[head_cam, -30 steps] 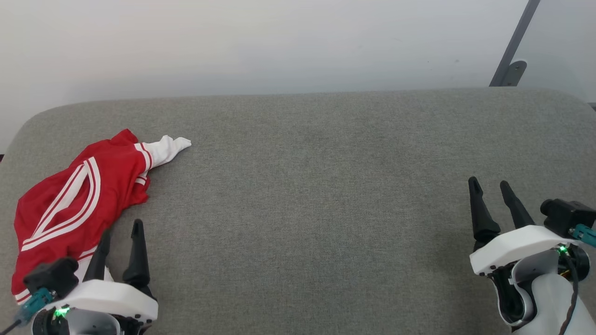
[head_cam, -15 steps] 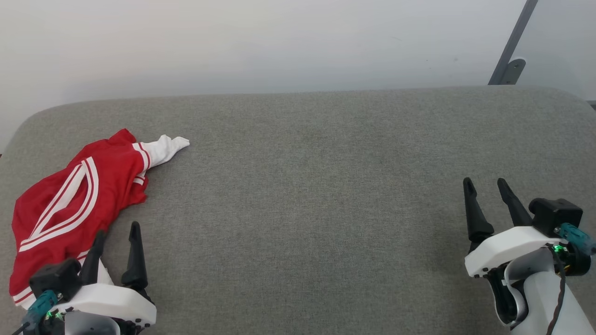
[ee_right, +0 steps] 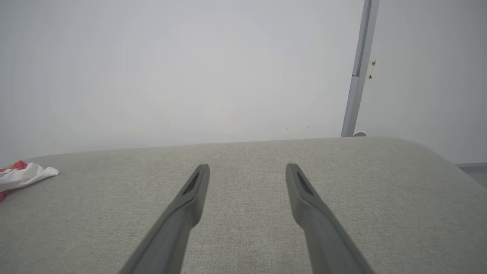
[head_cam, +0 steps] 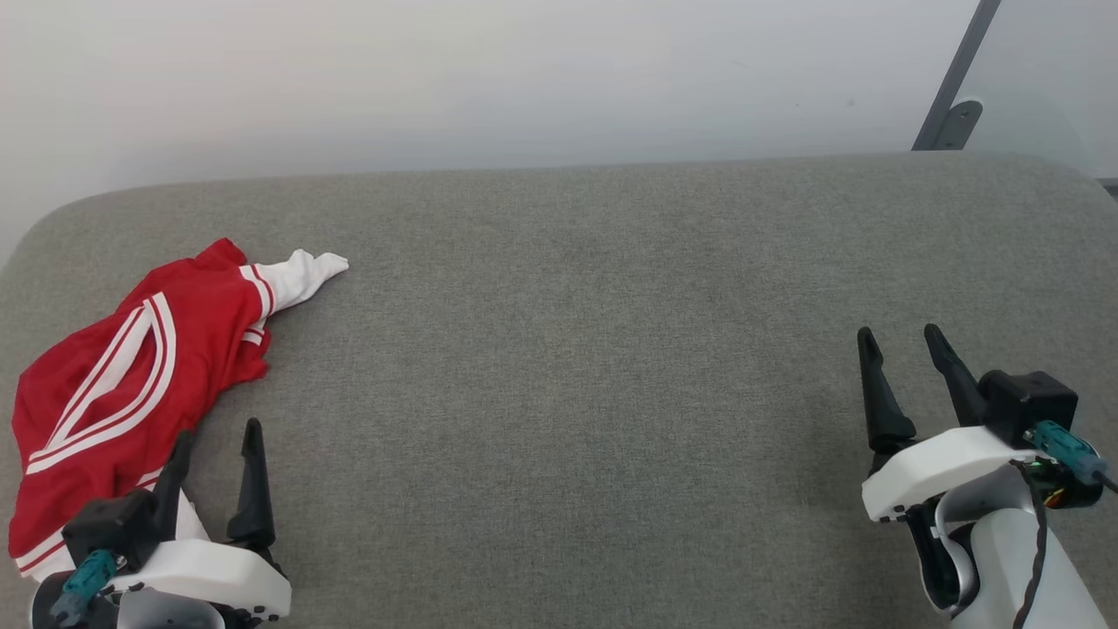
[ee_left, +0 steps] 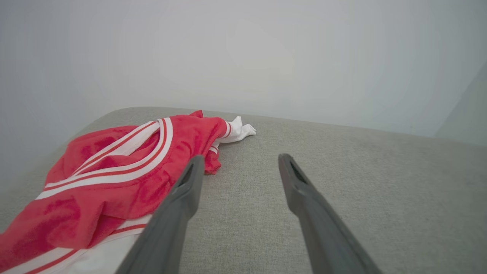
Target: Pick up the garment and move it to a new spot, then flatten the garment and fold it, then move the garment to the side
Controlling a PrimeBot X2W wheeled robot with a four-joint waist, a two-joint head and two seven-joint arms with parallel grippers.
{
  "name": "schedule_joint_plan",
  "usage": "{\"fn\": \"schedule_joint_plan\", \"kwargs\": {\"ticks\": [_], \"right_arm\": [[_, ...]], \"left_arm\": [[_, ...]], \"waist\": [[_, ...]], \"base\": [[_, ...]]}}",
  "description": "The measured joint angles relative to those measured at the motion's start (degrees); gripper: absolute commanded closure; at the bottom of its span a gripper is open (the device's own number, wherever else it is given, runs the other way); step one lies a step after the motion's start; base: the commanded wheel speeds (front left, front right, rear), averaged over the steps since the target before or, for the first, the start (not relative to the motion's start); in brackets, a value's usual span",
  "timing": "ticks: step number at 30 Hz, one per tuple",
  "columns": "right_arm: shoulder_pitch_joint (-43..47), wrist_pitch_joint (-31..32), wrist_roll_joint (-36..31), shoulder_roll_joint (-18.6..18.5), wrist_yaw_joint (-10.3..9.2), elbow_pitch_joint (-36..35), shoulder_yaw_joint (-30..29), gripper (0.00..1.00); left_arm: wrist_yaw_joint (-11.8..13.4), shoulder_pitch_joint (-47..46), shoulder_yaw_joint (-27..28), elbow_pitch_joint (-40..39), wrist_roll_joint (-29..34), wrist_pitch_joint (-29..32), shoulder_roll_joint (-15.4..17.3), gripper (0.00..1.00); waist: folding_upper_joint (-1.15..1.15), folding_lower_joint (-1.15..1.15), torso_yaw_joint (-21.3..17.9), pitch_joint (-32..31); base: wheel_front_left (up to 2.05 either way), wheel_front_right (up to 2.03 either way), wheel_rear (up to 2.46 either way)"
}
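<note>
Grey woven upholstered surface with rounded far corners, plain white wall seen behind its far edge, slanted grey metal post set beyond the far right corner, small rounded bracket fixed near its foot, paler panel beside it

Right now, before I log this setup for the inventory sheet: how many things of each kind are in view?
Garment: 1 (red with white trim, bunched up)
End effectors: 2 (left end effector, right end effector, both open and empty)
Grey padded surface: 1
Grey post: 1
Total: 5
</note>
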Motion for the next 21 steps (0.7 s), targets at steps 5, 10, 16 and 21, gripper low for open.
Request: {"fn": "schedule_joint_plan", "kwargs": {"ticks": [5, 10, 16, 21], "right_arm": [[0.7, -0.7, -1.0, 0.4, 0.01, -0.5, -1.1, 0.0], [0.8, -1.3, -2.6, 0.5, 0.01, -0.7, -2.3, 0.0], [1.0, -1.9, -5.2, 0.8, 0.01, -0.7, -3.3, 0.0], [0.9, -2.4, -7.1, 0.8, 0.01, -0.4, -3.5, 0.0]], "left_arm": [[-0.6, 0.0, 0.8, 0.1, 1.7, -0.6, -0.3, 0.0], [-1.3, 0.0, 1.3, 0.3, 3.6, -1.1, -0.6, 0.0], [-2.0, -0.1, 1.5, 0.6, 6.4, -1.7, -0.9, 0.0], [-2.2, -0.9, 1.3, 0.7, 8.0, -2.2, -1.5, 0.0]], "waist": [[0.0, 0.0, 0.0, 0.3], [0.0, 0.0, 0.1, 0.3], [0.0, 0.0, 0.6, 0.3], [0.0, 0.0, 2.0, 0.4]], "base": [[0.0, 0.0, 0.0], [0.0, 0.0, 0.0], [0.0, 0.0, 0.0], [0.0, 0.0, 0.0]]}}
